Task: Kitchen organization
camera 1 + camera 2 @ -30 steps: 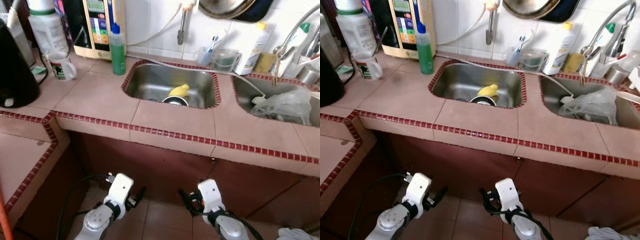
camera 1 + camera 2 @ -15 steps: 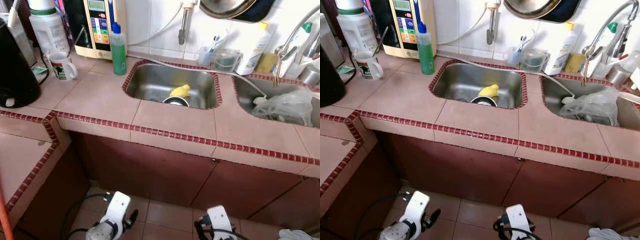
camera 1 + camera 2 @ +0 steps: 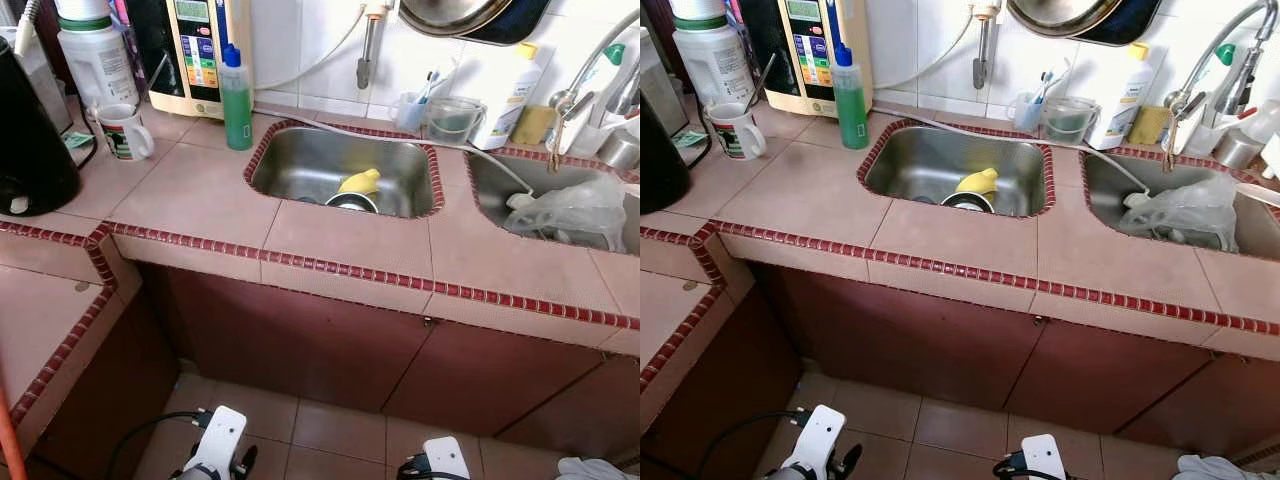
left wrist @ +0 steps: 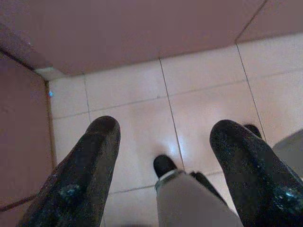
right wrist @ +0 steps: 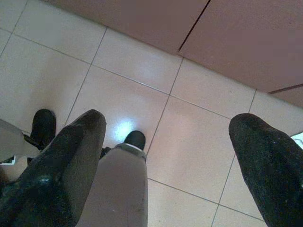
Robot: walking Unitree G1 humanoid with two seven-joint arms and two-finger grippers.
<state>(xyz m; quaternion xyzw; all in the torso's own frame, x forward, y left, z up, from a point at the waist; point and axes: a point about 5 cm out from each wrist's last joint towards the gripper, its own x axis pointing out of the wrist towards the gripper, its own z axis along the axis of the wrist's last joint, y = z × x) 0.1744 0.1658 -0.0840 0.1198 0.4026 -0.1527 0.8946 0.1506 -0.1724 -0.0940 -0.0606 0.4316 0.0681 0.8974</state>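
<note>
A tiled counter [image 3: 190, 190] with red trim holds two steel sinks. The left sink [image 3: 300, 165] contains a yellow item [image 3: 360, 181] resting by a metal bowl [image 3: 350, 201]. A clear plastic bag [image 3: 570, 210] lies in the right sink [image 3: 490, 185]. A green bottle [image 3: 236, 100] and a white mug [image 3: 125, 132] stand on the counter at the back left. Both arms hang low in front of the cabinet, over the floor. My left gripper [image 4: 165, 142] is open, holding nothing. My right gripper [image 5: 165, 137] is open too, above floor tiles.
A black appliance [image 3: 30, 140] stands at far left, with a white jug [image 3: 95, 60] and a microwave behind. A white bottle [image 3: 505, 90], a cup of toothbrushes [image 3: 412, 108] and a faucet [image 3: 590, 60] line the back wall. A side counter [image 3: 40, 320] juts out on the left.
Both arms have dropped lower and now sit at the bottom edge of the eye views. The counter and its objects are unchanged.
</note>
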